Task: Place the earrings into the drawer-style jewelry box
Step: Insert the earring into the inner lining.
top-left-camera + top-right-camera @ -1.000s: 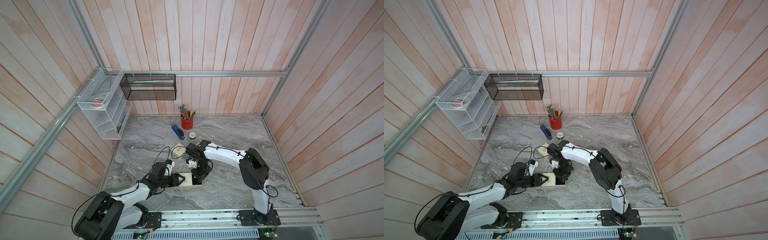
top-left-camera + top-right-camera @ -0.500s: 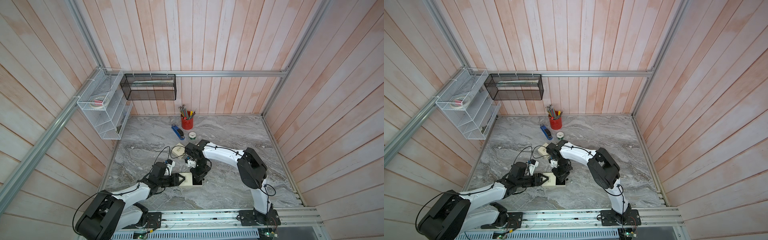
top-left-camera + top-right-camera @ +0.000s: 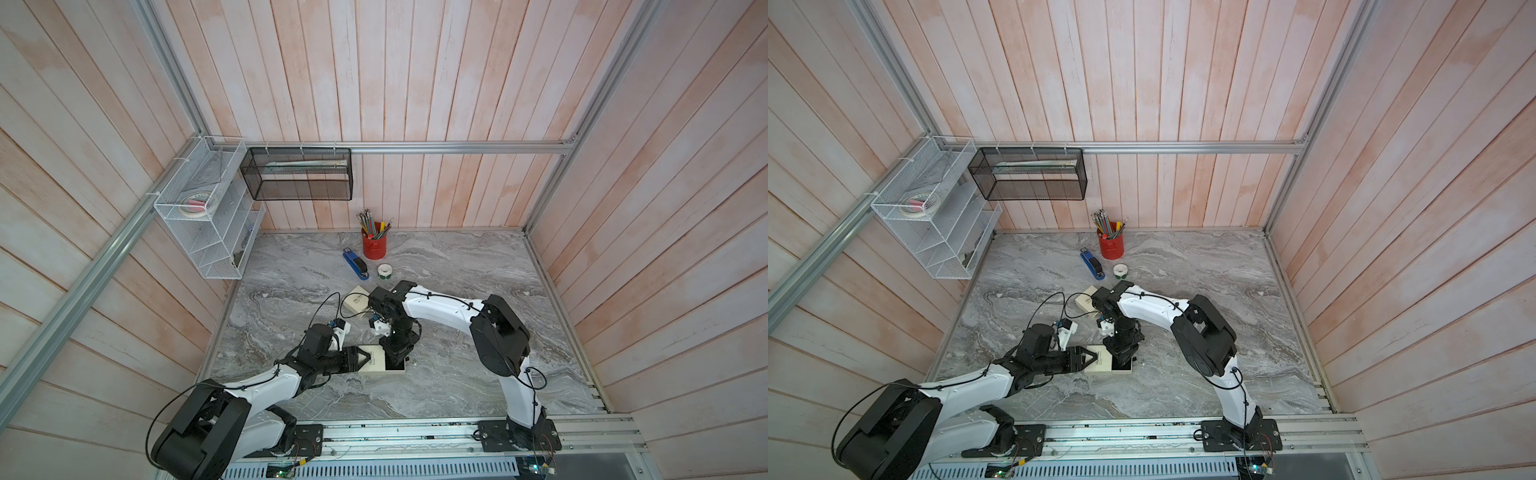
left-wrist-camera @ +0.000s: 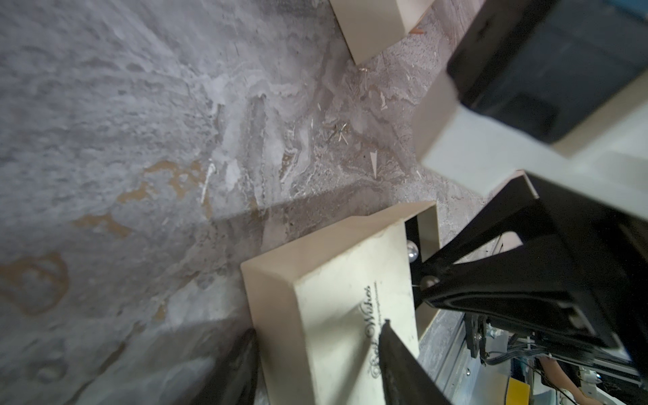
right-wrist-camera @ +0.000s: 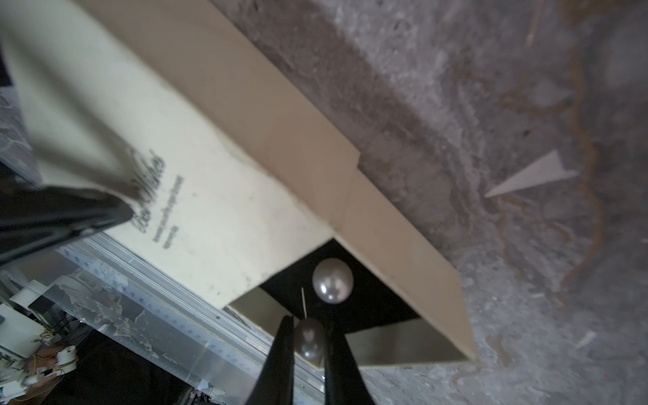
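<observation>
Pinching a pearl earring point(image 5: 309, 343) between narrow jaws, the right claw point(image 5: 308, 324) hangs at the mouth of the open drawer point(image 5: 403, 252), the earring's thin post pointing ahead of its tips. Just beyond them, the second earring point(image 5: 332, 280) lies on the drawer's black lining. Farther out, the left claw point(image 4: 317, 328) grips the far end of the jewelry box point(image 4: 336, 301) sleeve on the marble counter point(image 4: 140, 140).
</observation>
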`<state>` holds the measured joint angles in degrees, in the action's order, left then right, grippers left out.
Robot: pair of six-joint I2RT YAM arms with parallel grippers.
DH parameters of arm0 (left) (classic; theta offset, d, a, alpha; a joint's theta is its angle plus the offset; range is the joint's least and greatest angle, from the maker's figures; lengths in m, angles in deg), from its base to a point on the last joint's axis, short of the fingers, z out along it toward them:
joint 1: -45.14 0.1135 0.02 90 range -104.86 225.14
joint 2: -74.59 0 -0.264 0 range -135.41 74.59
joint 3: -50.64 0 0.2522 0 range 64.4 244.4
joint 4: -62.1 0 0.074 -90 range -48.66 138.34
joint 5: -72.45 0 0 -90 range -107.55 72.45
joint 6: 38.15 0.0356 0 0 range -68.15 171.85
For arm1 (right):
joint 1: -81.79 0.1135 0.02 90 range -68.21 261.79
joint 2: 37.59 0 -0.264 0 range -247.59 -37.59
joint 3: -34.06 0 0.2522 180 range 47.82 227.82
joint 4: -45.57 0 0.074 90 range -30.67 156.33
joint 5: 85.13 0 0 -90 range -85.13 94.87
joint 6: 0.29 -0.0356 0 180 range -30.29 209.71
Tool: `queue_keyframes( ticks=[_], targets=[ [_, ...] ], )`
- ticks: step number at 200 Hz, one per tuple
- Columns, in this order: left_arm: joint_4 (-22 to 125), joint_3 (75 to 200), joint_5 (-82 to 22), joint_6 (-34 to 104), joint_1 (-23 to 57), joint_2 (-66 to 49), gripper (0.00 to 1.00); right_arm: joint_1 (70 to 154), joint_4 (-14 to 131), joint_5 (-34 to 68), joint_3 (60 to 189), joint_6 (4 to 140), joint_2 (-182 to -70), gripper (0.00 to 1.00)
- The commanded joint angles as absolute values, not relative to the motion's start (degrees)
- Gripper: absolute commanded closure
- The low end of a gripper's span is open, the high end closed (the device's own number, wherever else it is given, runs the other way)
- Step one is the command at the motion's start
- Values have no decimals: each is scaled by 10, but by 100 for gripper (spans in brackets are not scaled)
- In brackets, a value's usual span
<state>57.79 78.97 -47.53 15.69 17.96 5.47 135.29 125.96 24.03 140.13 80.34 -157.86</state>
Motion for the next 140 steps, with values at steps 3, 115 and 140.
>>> queue_keyframes(
  ticks=[3, 115, 140],
  targets=[
    [552, 794, -463, 166, 176, 47, 44, 1356, 1280, 240, 1385, 806, -1558, 100],
    [554, 796, -466, 169, 177, 43, 44, 1355, 1265, 240, 1408, 804, -1588, 100],
    [555, 797, -470, 170, 176, 42, 44, 1355, 1263, 243, 1412, 803, -1596, 100]
  ],
)
